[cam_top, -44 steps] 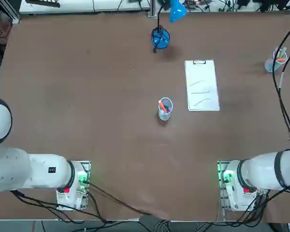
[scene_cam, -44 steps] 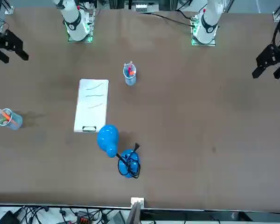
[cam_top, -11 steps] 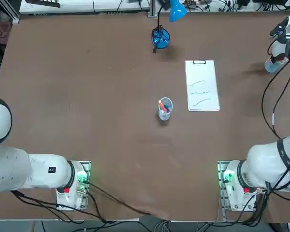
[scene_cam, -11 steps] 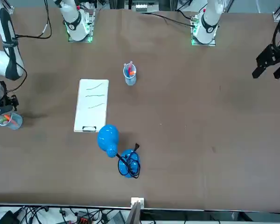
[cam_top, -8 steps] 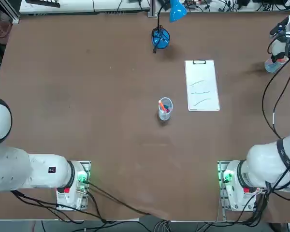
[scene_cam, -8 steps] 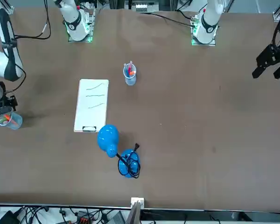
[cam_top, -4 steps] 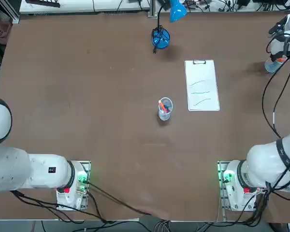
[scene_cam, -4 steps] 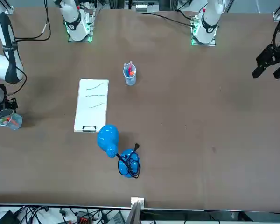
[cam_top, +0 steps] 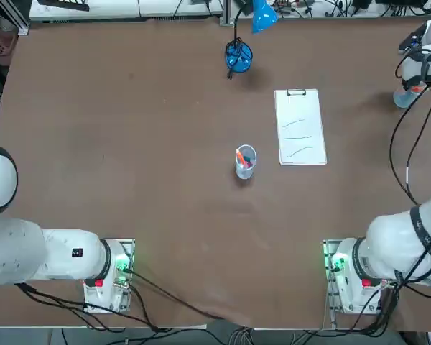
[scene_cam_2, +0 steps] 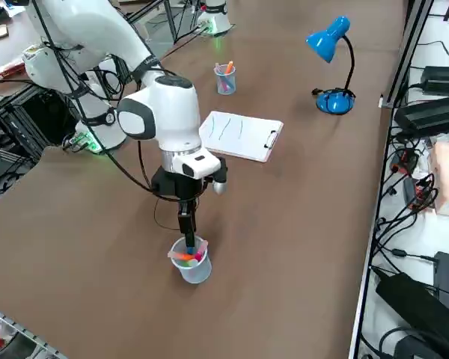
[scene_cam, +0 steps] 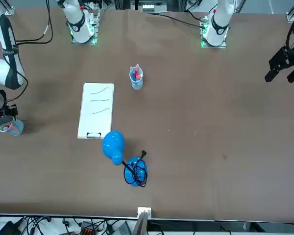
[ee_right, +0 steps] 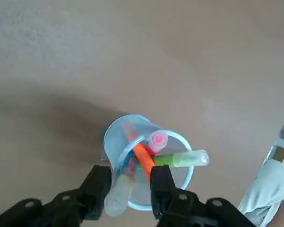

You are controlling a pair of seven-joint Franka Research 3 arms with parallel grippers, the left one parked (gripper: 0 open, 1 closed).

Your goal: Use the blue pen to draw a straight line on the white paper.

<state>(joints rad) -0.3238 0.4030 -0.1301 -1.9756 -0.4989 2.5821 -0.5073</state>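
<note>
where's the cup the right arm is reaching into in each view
Top view: cup at the far right edge, under the right gripper.
Front view: far left edge.
Right side view: bottom centre.
Right wrist view: centre, between the jaws.
Shared landmark: the white paper, absent from the wrist view.

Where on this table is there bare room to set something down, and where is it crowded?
The table is bare across its whole left half in the top view, and between the central pen cup and the arm bases. Things cluster around the white paper and blue lamp, and at the far right edge, where the right tool dips into another cup.
</note>
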